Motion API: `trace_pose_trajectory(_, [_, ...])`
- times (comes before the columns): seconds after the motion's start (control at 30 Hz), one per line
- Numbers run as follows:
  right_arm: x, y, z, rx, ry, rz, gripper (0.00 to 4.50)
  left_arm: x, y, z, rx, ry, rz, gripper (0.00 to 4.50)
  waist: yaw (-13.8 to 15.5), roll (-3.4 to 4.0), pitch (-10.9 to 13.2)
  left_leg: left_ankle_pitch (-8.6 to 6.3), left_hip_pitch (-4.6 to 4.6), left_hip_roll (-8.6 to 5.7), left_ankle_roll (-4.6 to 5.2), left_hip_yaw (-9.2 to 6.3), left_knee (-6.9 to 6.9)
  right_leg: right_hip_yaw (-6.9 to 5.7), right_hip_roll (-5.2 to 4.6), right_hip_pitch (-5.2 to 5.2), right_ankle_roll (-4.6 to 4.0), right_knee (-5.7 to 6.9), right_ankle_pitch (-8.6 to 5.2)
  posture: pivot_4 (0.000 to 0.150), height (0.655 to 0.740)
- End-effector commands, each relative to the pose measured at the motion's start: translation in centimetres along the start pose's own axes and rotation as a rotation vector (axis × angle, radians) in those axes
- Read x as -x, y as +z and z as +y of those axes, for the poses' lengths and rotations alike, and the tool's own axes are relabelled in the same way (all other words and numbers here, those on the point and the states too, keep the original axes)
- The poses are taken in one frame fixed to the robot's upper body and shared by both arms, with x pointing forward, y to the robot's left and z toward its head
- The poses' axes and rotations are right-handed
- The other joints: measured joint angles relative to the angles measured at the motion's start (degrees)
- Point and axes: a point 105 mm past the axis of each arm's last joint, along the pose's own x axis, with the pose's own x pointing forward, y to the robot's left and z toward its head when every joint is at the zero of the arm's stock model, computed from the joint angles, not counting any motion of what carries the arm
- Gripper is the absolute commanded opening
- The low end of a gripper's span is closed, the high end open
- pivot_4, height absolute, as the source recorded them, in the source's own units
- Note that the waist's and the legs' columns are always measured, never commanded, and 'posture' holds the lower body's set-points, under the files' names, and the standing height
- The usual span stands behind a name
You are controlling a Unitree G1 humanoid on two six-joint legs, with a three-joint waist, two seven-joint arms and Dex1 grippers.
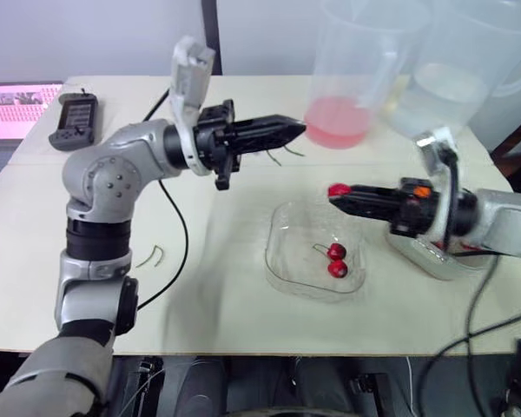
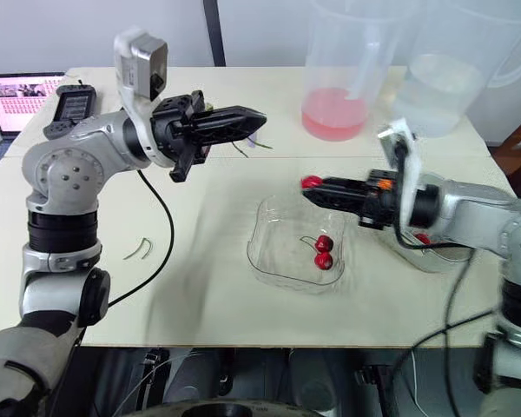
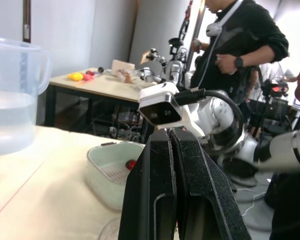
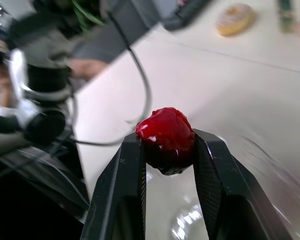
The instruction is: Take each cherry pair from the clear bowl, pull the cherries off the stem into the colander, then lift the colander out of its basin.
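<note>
Clear bowl [image 1: 273, 261] in the middle of the table [image 1: 200, 304], white colander [image 3: 105, 175] by your right arm, your left gripper [image 1: 300, 130] raised, fingers pressed shut, your right gripper [image 1: 334, 198] over the bowl, cherry pair [image 1: 336, 261] inside the bowl, one cherry [image 4: 166, 132] pinched in your right fingers.

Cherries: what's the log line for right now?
right gripper: shut on cherry | left gripper: shut | bowl: one pair inside

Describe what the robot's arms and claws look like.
The left arm and right arm are rounded silver-grey segments with black joint bands. The left claw and right claw each have two tapered black fingers and a white wrist camera block. Black cables trail from both.
</note>
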Motion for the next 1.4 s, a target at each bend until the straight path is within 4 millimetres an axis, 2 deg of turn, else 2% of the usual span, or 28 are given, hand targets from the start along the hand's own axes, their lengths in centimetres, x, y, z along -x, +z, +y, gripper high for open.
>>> trace_pose_trajectory(0.03, [4.3,1.0,-3.9,0.167,-0.264,0.085,1.31,0.4,0.8,-0.5,-0.056,0.009,-0.03,0.0,0.0,-0.01,0.0,0.0,-0.01,0.0,0.01,0.01,-0.01,-0.01,0.0,0.01,0.0,-0.09,0.0,0.15,0.74])
trace_pose_trajectory(0.1, [6.6,-0.3,-6.8,0.226,-0.409,0.225,1.31,0.5,0.7,-0.4,-0.058,0.024,-0.033,0.0,0.0,-0.02,0.0,-0.01,0.0,0.01,0.02,0.06,-0.01,0.01,0.0,0.04,-0.01,-0.19,0.0,0.15,0.74])
trace_pose_trajectory(0.2, [9.0,-2.4,-9.9,0.249,-0.518,0.346,1.31,0.8,-0.5,0.2,-0.081,0.061,0.009,0.0,-0.4,-0.05,0.0,-0.01,0.0,0.02,0.02,0.14,-0.01,0.08,0.0,0.06,-0.03,-0.23,0.0,0.15,0.74])
trace_pose_trajectory(0.37, [9.7,-4.4,-11.6,0.252,-0.531,0.43,1.31,1.2,-1.8,0.4,-0.11,0.101,0.053,0.0,-0.6,0.03,0.0,-0.01,0.12,0.03,0.02,0.36,-0.03,0.25,-0.01,0.03,-0.02,-0.2,0.05,0.15,0.74])
trace_pose_trajectory(0.47, [10.2,-4.5,-12.1,0.264,-0.548,0.46,2.21,1.6,-2.4,0.1,-0.106,0.118,0.059,0.0,-0.6,0.04,0.0,-0.01,0.12,0.03,0.02,0.36,-0.03,0.27,-0.01,0.03,-0.01,-0.2,0.07,0.15,0.74])
trace_pose_trajectory(0.6, [10.8,-3.3,-12.0,0.275,-0.559,0.454,4.06,2.1,-2.7,-0.4,-0.101,0.142,0.062,0.0,-0.5,0.04,0.0,-0.01,0.1,0.03,0.02,0.36,-0.03,0.27,-0.02,0.02,0.01,-0.2,0.08,0.15,0.74])
trace_pose_trajectory(0.63, [11.0,-2.4,-11.7,0.292,-0.556,0.443,4.47,2.2,-2.8,-0.3,-0.099,0.152,0.063,0.0,-0.4,0.04,0.0,-0.01,0.1,0.03,0.02,0.35,-0.03,0.26,-0.02,0.02,0.01,-0.2,0.08,0.15,0.74])
trace_pose_trajectory(0.73, [11.3,0.4,-10.4,0.326,-0.53,0.378,4.47,2.5,-3.1,-0.4,-0.083,0.172,0.068,0.0,-0.4,0.14,0.0,-0.01,0.1,0.03,0.02,0.37,-0.02,0.27,-0.04,0.03,0.02,-0.2,0.08,0.15,0.74])
trace_pose_trajectory(0.77, [10.7,2.1,-8.8,0.345,-0.445,0.305,4.47,2.5,-3.0,-0.5,-0.077,0.175,0.063,0.0,-0.4,0.14,0.0,-0.01,0.1,0.03,0.02,0.38,-0.02,0.27,-0.05,0.03,0.02,-0.2,0.08,0.15,0.74])
trace_pose_trajectory(0.83, [9.3,5.0,-4.2,0.352,-0.195,0.144,4.47,2.7,-3.0,-0.5,-0.069,0.175,0.067,0.0,-0.6,0.21,0.0,-0.01,0.1,0.03,0.02,0.37,-0.02,0.25,-0.05,0.03,0.02,-0.2,0.08,0.15,0.74])
trace_pose_trajectory(0.9, [8.9,6.1,-1.3,0.343,-0.036,0.068,4.47,2.9,-3.0,-0.6,-0.061,0.175,0.075,0.0,-0.6,0.2,0.0,-0.02,0.12,0.06,0.03,0.34,-0.05,0.23,-0.01,0.03,0.03,-0.2,0.09,0.15,0.74])
trace_pose_trajectory(1.13, [7.8,7.7,4.6,0.357,0.281,-0.106,4.47,4.9,-3.7,-0.6,0.034,0.187,0.138,0.0,-0.3,0.15,0.0,-0.02,0.09,0.05,0.03,0.28,0.02,0.18,-0.04,0.16,-0.01,-0.29,0.08,0.15,0.74])
trace_pose_trajectory(1.27, [6.0,7.3,5.6,0.414,0.339,-0.096,4.47,6.7,-4.9,-0.9,0.119,0.21,0.196,0.0,-0.5,0.16,0.0,-0.02,0.1,0.06,0.03,0.28,0.0,0.16,-0.03,0.13,-0.01,-0.26,0.09,0.15,0.74])
trace_pose_trajectory(1.33, [4.8,6.7,5.8,0.45,0.355,-0.046,4.47,8.0,-5.4,-1.1,0.168,0.234,0.223,0.0,-0.6,0.16,0.0,-0.02,0.1,0.07,0.03,0.31,-0.02,0.17,-0.02,0.08,-0.01,-0.26,0.09,0.15,0.74])
trace_pose_trajectory(1.4, [3.1,6.8,6.3,0.539,0.366,-0.007,4.47,9.8,-6.2,-0.4,0.254,0.317,0.226,0.0,-0.8,0.19,0.0,-0.03,0.12,0.09,0.04,0.34,-0.03,0.18,-0.02,0.06,-0.01,-0.25,0.09,0.15,0.74])
